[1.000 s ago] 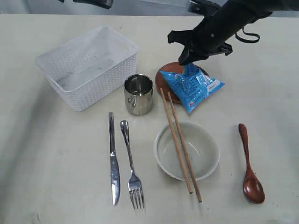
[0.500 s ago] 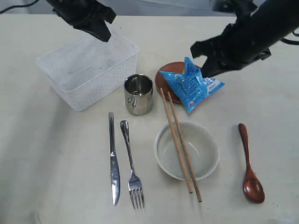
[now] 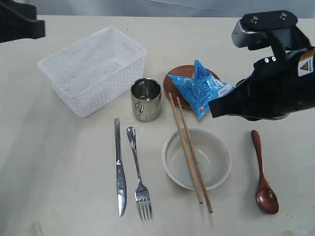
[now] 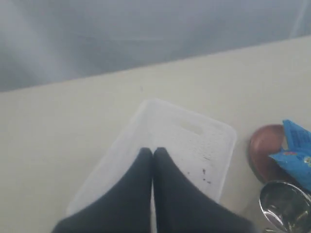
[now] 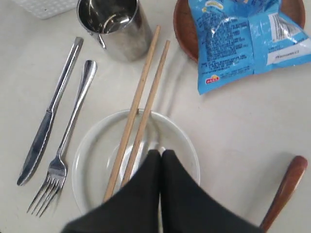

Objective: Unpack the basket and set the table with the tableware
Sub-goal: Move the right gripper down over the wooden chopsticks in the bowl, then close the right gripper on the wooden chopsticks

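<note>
The basket (image 3: 106, 91) sits in the upper left of the exterior view and looks empty, with only a few dark specks on its floor. The tableware is spread over the worktop (image 3: 59, 162): knife (image 3: 119, 169) and fork (image 3: 138, 177) lie side by side at lower centre, and the cup (image 3: 145, 99) stands just beside the basket. The chopsticks (image 3: 189, 152) lie across the bowl (image 3: 216, 162), and the spoon (image 3: 263, 177) is at the lower right. The plate (image 3: 172, 83) at upper centre carries a blue snack packet (image 3: 202, 91). The left hand (image 4: 153, 151) hangs above the basket with its jaws pressed together and nothing between them. The right hand (image 5: 160, 154) is likewise closed and empty, poised over the bowl's rim near the chopstick tips. The setting looks not quite complete, so the step in hand is probably picking up the chopsticks. To do that well, the right arm should open its jaws and go down to the chopsticks. The chopsticks rest loosely on the bowl and would roll at a light brush, and the spoon handle lies close by.
</note>
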`<action>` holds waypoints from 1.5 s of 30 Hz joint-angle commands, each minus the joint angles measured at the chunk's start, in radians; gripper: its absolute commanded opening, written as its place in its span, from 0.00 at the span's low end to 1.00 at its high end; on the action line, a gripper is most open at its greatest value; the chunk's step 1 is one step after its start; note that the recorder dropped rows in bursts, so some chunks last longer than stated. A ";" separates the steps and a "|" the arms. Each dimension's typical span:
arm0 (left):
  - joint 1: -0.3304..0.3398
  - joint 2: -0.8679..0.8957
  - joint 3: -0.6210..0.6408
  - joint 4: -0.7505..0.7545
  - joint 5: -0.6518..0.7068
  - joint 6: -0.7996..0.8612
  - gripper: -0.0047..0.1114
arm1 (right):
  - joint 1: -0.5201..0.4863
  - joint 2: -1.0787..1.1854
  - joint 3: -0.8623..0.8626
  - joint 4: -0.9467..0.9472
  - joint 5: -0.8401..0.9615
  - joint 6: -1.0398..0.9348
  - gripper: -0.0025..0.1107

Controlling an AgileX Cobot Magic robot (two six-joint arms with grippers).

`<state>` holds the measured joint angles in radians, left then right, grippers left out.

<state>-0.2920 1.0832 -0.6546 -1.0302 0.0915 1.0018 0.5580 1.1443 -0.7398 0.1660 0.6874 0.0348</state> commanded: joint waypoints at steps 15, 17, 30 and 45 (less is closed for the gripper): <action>-0.071 -0.525 0.206 -0.026 -0.168 0.019 0.04 | 0.420 0.273 -0.217 -0.332 0.286 0.481 0.47; -0.071 -0.525 0.206 -0.026 -0.168 0.019 0.04 | 0.420 0.340 -0.217 -0.334 0.280 0.513 0.54; -0.124 -0.525 0.206 -0.024 -0.169 0.021 0.04 | 0.420 0.507 -0.217 -0.376 0.219 0.592 0.49; -0.125 -0.525 0.206 -0.024 -0.169 0.028 0.04 | 0.319 0.535 -0.217 -0.242 0.174 0.507 0.45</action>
<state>-0.4087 0.5624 -0.4498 -1.0468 -0.0770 1.0268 0.8873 1.6791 -0.9506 -0.1027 0.8725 0.5718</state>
